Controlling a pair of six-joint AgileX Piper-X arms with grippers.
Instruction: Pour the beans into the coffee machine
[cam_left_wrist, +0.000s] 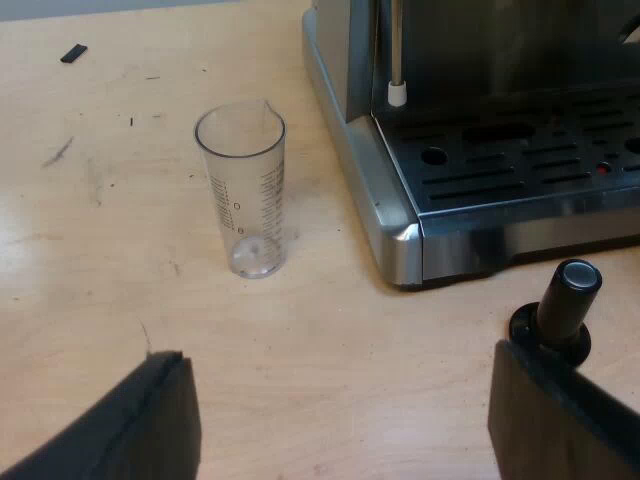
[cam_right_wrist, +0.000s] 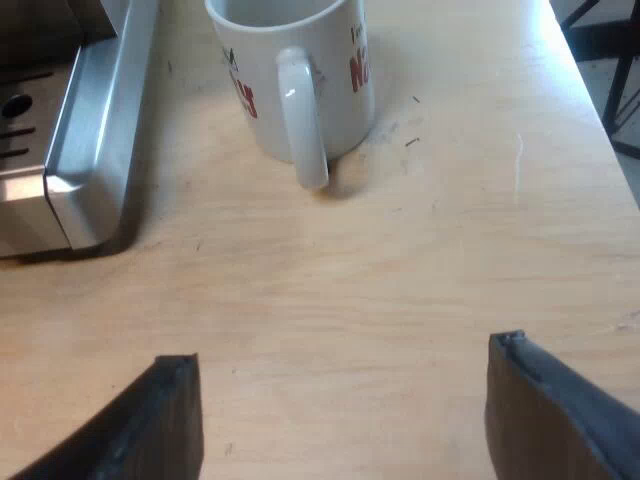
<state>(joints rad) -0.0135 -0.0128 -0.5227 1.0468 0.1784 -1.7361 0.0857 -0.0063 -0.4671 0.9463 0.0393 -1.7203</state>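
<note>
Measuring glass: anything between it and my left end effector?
Nothing. In the left wrist view, bare table lies between the measuring glass and the open left end effector. The tamper stands aside, by the machine front corner.

Wooden table (cam_left_wrist: 330, 390) bears espresso machine (cam_left_wrist: 520, 170), upright measuring glass (cam_left_wrist: 243, 190), black-knobbed tamper (cam_left_wrist: 558, 315), white mug (cam_right_wrist: 295, 75).

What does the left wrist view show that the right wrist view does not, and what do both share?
Left wrist view: an upright measuring glass, apparently empty, and a tamper with a black knob, by the open left gripper. Right wrist view: a white mug beyond the open right gripper. Both: the espresso machine base and the wooden table.
</note>
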